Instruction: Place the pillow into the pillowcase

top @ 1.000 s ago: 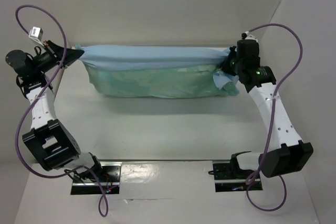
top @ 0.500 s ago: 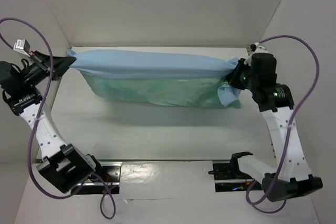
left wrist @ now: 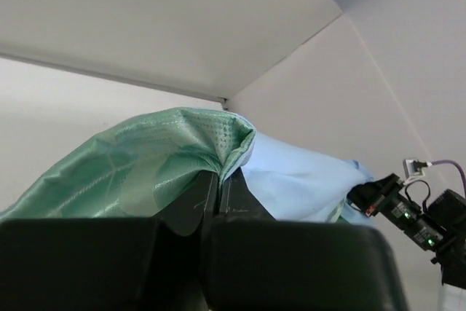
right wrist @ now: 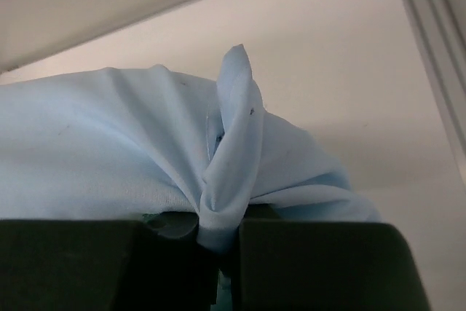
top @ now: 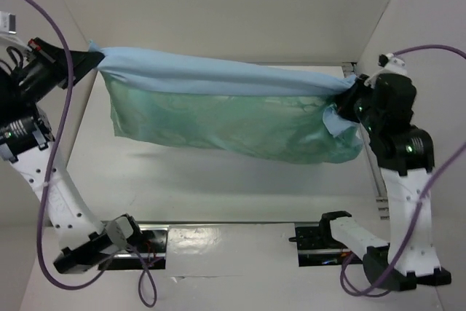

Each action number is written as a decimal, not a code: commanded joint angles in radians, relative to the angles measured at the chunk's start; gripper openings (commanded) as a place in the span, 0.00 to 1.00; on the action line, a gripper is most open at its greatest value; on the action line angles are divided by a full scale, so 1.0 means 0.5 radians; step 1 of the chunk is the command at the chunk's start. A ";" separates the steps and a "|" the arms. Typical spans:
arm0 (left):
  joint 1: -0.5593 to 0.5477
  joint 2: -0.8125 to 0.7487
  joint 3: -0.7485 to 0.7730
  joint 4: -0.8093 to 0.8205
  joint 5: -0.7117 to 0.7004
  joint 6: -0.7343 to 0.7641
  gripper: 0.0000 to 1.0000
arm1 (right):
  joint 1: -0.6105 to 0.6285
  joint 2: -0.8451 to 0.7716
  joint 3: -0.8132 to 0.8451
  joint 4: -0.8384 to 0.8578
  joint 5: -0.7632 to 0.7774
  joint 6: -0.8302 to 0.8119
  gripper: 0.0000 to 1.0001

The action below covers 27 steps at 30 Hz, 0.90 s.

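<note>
The pillowcase (top: 233, 118) hangs stretched in the air above the white surface (top: 218, 187), with its light blue face along the top and its sea-green face sagging below. The left tool (top: 89, 62), at 10 o'clock in the overhead view, is clamped on its left corner. The right tool (top: 349, 97), at 3 o'clock, pinches a bunched blue fold at the other end.

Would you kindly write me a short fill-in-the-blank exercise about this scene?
The pillowcase, gripped at both ends, hangs ____ the table.
Its upper band is light ____; the lower face is sea-green.
The left pincer and right pincer are each ____ on it.
Missing words: above; blue; shut.
</note>
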 commanded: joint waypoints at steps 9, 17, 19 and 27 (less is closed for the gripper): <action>-0.841 1.190 0.558 -1.001 -1.850 1.144 0.40 | -0.101 1.826 0.970 0.430 0.321 -0.060 0.71; -0.802 1.108 0.460 -0.858 -1.918 1.071 0.71 | 0.028 1.302 0.588 0.762 0.457 -0.059 0.93; -0.765 1.062 0.436 -0.831 -1.872 1.071 0.69 | 0.010 1.102 0.339 0.845 0.392 -0.059 0.94; -0.584 0.967 -0.164 -0.595 -1.640 0.915 0.69 | -0.055 0.979 -0.268 0.866 0.003 -0.011 0.97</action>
